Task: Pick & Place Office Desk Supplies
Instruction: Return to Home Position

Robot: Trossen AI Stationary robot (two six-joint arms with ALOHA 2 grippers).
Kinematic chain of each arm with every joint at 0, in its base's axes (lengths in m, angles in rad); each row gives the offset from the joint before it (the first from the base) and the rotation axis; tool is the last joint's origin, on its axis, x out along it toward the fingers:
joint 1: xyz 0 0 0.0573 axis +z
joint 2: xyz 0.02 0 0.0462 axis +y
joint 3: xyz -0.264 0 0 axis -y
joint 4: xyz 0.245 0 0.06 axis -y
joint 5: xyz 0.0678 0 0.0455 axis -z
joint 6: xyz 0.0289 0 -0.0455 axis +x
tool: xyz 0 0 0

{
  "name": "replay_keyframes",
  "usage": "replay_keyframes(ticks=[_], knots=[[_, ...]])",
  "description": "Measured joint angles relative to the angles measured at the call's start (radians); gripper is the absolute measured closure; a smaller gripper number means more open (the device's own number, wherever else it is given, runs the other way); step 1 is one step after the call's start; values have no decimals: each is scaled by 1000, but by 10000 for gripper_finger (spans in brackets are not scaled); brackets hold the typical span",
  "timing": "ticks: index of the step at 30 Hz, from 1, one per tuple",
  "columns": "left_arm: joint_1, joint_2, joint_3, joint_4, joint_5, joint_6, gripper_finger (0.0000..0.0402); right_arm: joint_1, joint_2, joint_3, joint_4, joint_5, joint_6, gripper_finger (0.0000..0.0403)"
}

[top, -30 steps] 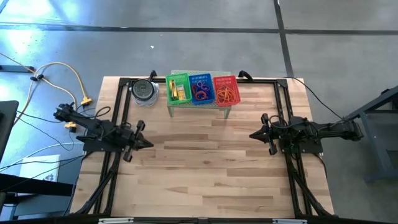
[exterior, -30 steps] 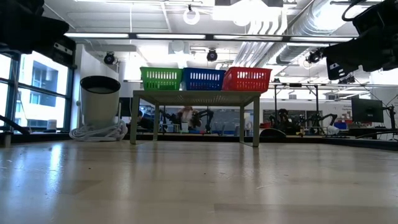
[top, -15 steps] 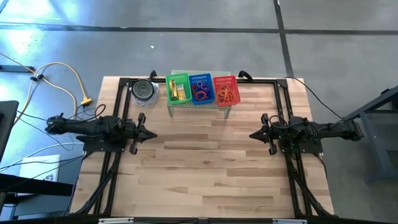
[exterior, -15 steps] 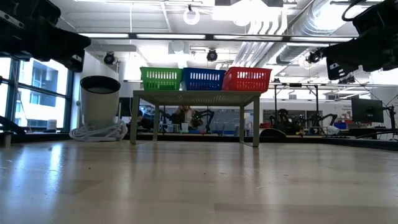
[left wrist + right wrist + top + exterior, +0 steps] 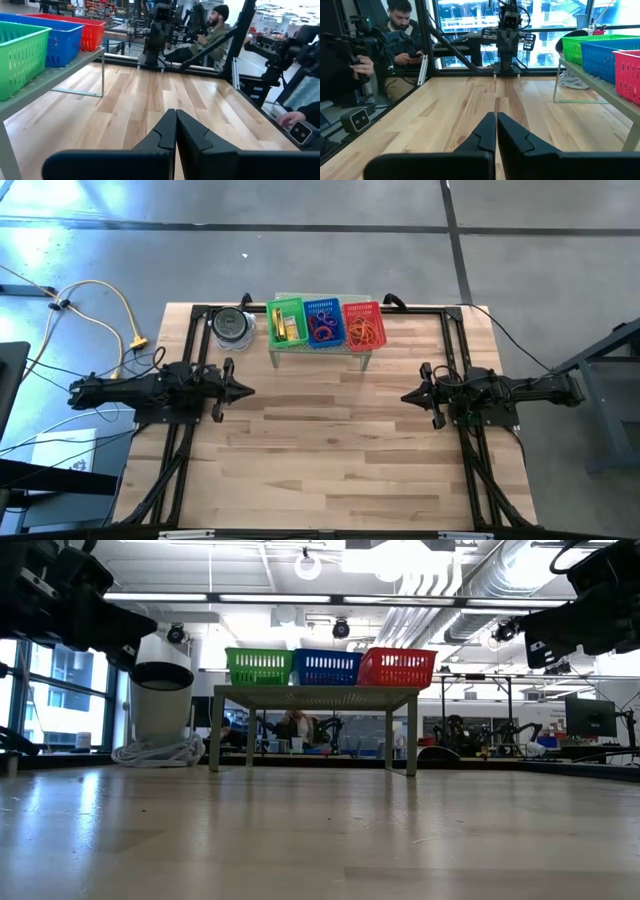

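Three small baskets stand side by side on a pale green perforated stand [image 5: 362,358] at the table's far edge: a green one [image 5: 286,322] with yellow pieces, a blue one [image 5: 323,324] with purple and red band loops, a red one [image 5: 364,325] with orange loops. My left gripper [image 5: 250,391] is shut and level above the left side of the table, pointing right with nothing in it. My right gripper [image 5: 404,397] is shut and level above the right side, pointing left, also holding nothing. Both stand well short of the baskets.
A round dark-topped white cylinder [image 5: 232,326] stands left of the stand at the far left corner. A black frame [image 5: 420,308] runs round the table's far and side edges. Bare wood lies between the grippers and toward the near edge. People sit beyond the table ends.
My left gripper has swung toward the table's far edge, from slanting toward the near side to pointing straight across at the right arm. It has stayed shut. My right arm has kept still.
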Motion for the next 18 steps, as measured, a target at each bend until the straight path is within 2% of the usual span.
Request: replay_keyframes(ticks=[18], knots=[[0, 0, 0, 0, -9, -46, 401, 0, 0, 0, 0, 0, 0, 399]])
